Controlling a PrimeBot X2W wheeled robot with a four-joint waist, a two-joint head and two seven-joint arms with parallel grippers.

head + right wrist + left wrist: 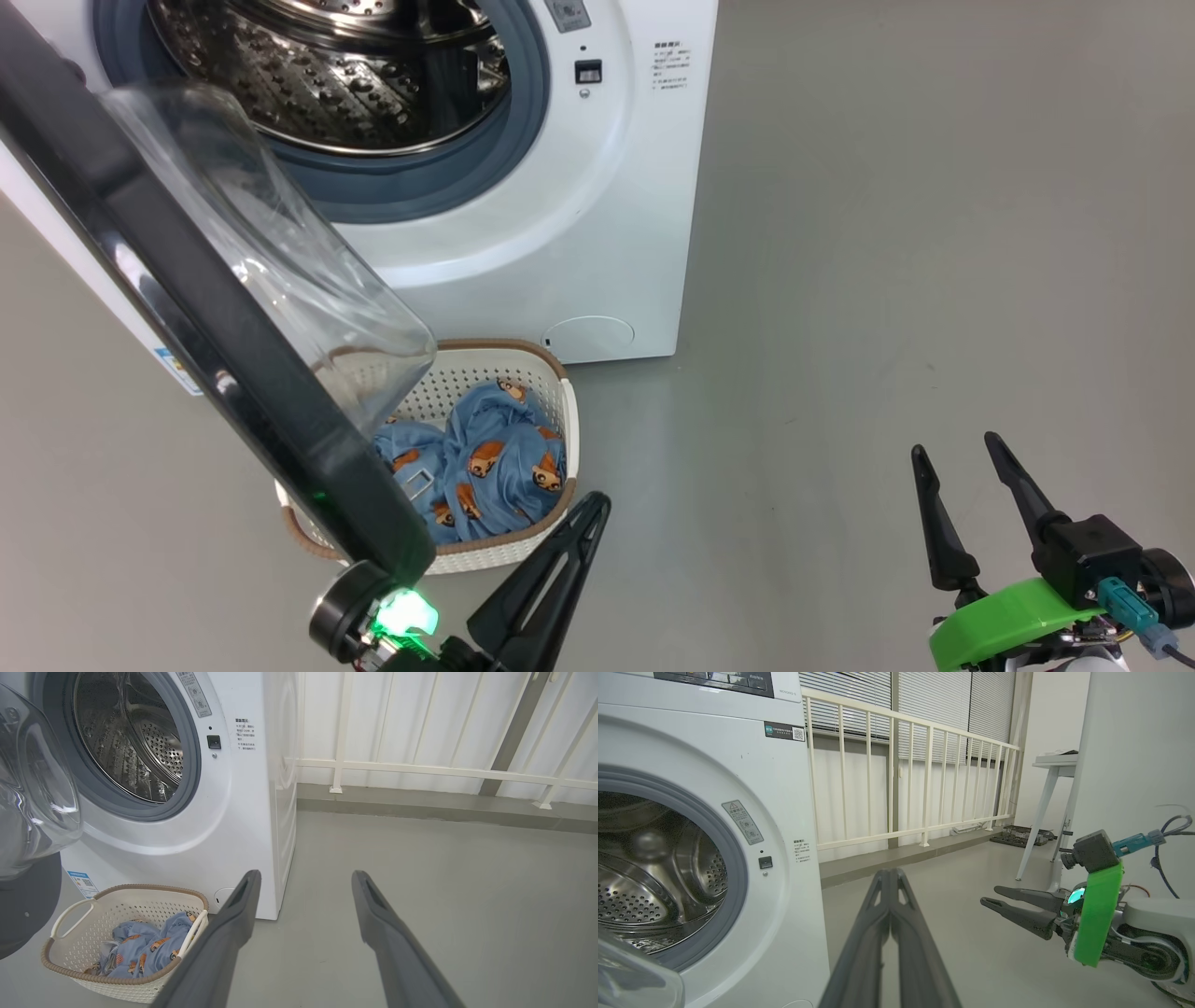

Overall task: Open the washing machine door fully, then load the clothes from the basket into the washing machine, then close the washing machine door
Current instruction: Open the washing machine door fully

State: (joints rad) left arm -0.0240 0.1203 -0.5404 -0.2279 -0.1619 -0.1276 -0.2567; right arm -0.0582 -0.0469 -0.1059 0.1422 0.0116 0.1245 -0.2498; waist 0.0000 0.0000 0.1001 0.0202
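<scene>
The washing machine [579, 233] stands at the top with its steel drum [355, 75] exposed. The washing machine door [177, 280] hangs open, its black rim running diagonally at the left and its glass bowl over the basket [471, 381]. Blue bear-print clothes [499, 457] lie in the basket on the floor before the machine. My left gripper [597, 504] is shut on nothing, fingers pointing up beside the basket's near right corner, its wrist just below the door's lower edge. My right gripper [957, 448] stands open and empty over bare floor at the lower right; the basket [70, 914] lies left of its fingers [233, 914].
Grey floor stretches right of the machine. A white railing [896, 779] with blinds behind it runs along the back wall. A white table leg [1038, 816] and a pale wall panel [1134, 765] stand at the far right.
</scene>
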